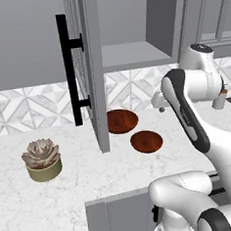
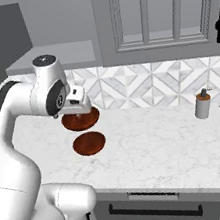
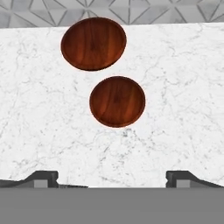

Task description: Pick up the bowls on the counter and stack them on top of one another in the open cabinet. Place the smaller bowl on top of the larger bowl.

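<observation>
Above the counter, the end effector is hanging with its two dark fingertips spread about as wide as they go, gripping nothing and touching nothing. From the hand view, white marble is lying bare between the tips, and both bowls are sitting beyond them, well clear of the fingers.

The smaller bowl is resting upright on the counter, nearer the front edge. The larger bowl is sitting just behind it, close to the tiled back wall, the two rims near one another but not touching. In the right base view the robot's wrist is hovering over the larger bowl, partly covering it, while the smaller bowl is showing whole in front.

The open cabinet is standing above the bowls, its grey shelf bare, and its door with the long black bar handle is swinging out over the counter. A potted succulent is sitting toward the left end of the counter, and a small dispenser bottle toward the right end by the back wall. No writing or labels are showing anywhere that I can read.
</observation>
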Available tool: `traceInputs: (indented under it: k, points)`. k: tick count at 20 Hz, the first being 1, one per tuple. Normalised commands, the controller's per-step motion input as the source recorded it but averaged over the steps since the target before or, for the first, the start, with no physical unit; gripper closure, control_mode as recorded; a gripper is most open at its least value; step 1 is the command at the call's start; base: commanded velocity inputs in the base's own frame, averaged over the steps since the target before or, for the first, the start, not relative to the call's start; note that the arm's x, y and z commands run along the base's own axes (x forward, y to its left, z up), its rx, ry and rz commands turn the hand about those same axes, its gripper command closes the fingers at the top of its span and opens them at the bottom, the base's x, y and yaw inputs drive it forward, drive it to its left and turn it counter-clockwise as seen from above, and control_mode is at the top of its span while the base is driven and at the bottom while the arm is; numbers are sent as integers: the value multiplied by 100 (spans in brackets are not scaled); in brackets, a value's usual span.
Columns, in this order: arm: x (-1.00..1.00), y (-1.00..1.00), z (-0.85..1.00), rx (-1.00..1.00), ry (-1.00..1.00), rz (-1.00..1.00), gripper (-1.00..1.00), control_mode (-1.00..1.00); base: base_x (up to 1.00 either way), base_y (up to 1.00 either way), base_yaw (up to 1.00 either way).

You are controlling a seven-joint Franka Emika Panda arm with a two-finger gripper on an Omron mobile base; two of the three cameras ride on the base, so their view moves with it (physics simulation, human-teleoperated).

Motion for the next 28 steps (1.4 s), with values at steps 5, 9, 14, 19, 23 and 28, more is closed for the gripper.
traceInputs:
  k: [5, 9, 14, 19, 23, 28]
  points:
    - [6, -22, -38, 7, 1, 0, -100, -100, 0, 0, 0]
    - [21, -18, -43, 12, 3, 0, -100, -100, 0, 0, 0]
    - [35, -20, -39, 2, 14, 0, -100, -100, 0, 0, 0]
    - [40, -31, -38, 0, 16, 0, -100, -100, 0, 0, 0]
    - [30, -31, -43, 0, 1, 0, -100, -100, 0, 0, 0]
    - [36, -7, -54, 0, -1, 0, -100, -100, 0, 0, 0]
